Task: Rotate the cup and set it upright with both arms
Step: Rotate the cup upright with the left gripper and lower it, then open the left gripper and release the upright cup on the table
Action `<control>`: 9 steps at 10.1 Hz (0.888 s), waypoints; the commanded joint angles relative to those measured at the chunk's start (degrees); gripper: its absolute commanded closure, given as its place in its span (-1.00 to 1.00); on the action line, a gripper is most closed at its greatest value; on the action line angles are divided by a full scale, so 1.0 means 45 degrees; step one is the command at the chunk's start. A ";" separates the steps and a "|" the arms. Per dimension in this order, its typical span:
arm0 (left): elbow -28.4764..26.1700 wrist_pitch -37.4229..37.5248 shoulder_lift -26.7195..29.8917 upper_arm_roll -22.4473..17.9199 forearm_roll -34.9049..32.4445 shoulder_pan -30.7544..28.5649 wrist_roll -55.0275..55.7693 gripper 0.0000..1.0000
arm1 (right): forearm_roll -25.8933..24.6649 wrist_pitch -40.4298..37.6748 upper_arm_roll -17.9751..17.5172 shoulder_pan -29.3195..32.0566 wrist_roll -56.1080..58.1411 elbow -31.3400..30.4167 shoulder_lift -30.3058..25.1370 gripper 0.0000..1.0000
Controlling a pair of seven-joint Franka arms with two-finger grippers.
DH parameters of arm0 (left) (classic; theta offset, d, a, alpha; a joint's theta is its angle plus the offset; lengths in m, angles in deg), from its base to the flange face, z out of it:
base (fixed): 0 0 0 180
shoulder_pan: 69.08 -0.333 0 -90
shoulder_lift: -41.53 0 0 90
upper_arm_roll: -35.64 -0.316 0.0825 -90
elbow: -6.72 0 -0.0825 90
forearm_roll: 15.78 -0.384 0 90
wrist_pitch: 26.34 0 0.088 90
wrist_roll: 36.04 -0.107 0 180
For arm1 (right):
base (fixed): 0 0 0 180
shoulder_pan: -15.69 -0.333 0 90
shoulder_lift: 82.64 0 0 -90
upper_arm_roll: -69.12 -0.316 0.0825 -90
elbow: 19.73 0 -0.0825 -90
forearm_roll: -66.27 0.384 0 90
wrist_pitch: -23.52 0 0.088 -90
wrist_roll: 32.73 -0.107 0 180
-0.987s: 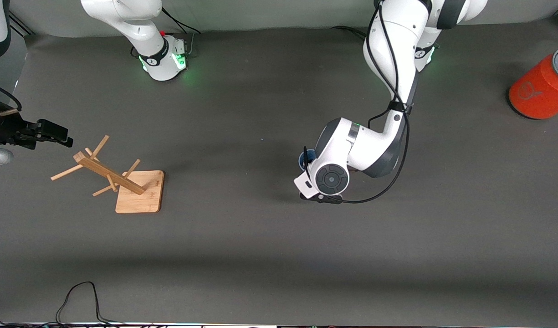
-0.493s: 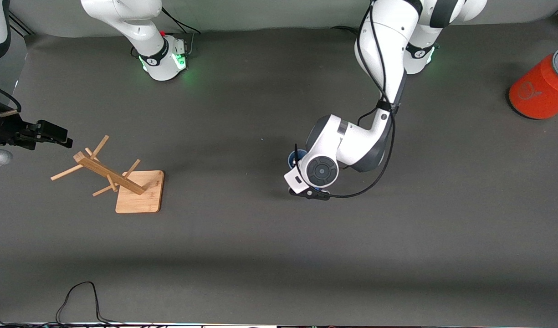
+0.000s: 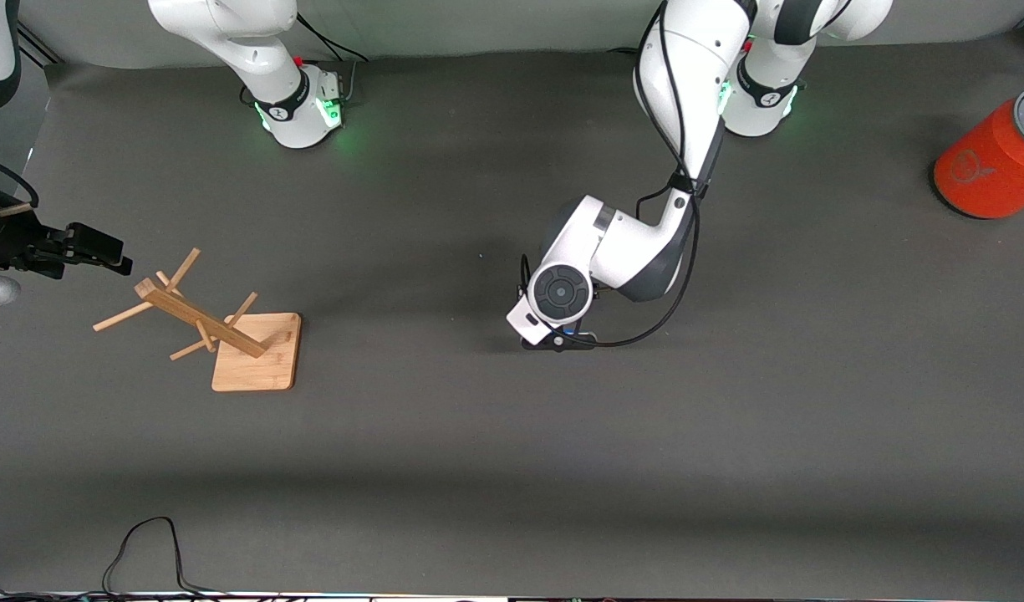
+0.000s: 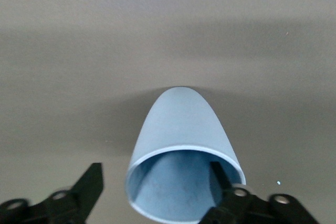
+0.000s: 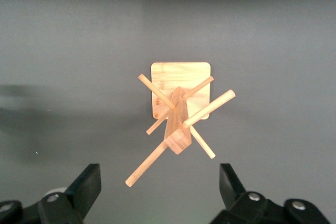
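The pale-blue cup fills the left wrist view, tilted, with its open mouth toward the camera and its closed end by the table. My left gripper is open around the rim. One finger reaches inside the mouth. The other finger stands outside, apart from the wall. In the front view the left wrist hides nearly all of the cup; only a blue sliver shows. My right gripper is open and empty over the table's edge by the wooden rack.
A wooden peg rack on a square base stands toward the right arm's end; it also shows in the right wrist view. A big orange cylinder stands at the left arm's end. A black cable lies at the near edge.
The left arm's wrist moved toward the right arm's end and a little farther from the front camera. It now covers the cup that showed beside it. The right arm has not moved.
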 commanded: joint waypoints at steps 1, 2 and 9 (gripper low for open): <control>-0.0383 0.0662 0.1222 -0.0129 -0.0330 -0.0131 0.0119 -1.00 | -0.0127 0.0227 0.0119 -0.0201 0.0110 -0.0203 -0.0177 -1.00; -0.0364 0.1053 0.1671 -0.0323 -0.0698 -0.0228 -0.0094 -1.00 | -0.0127 0.0227 0.0119 -0.0182 0.0110 -0.0203 -0.0196 -1.00; -0.0441 0.1311 0.3977 -0.3351 -0.3273 -0.1028 -0.0621 -1.00 | -0.0127 0.0266 0.0139 -0.0201 0.0071 -0.0261 -0.0138 -1.00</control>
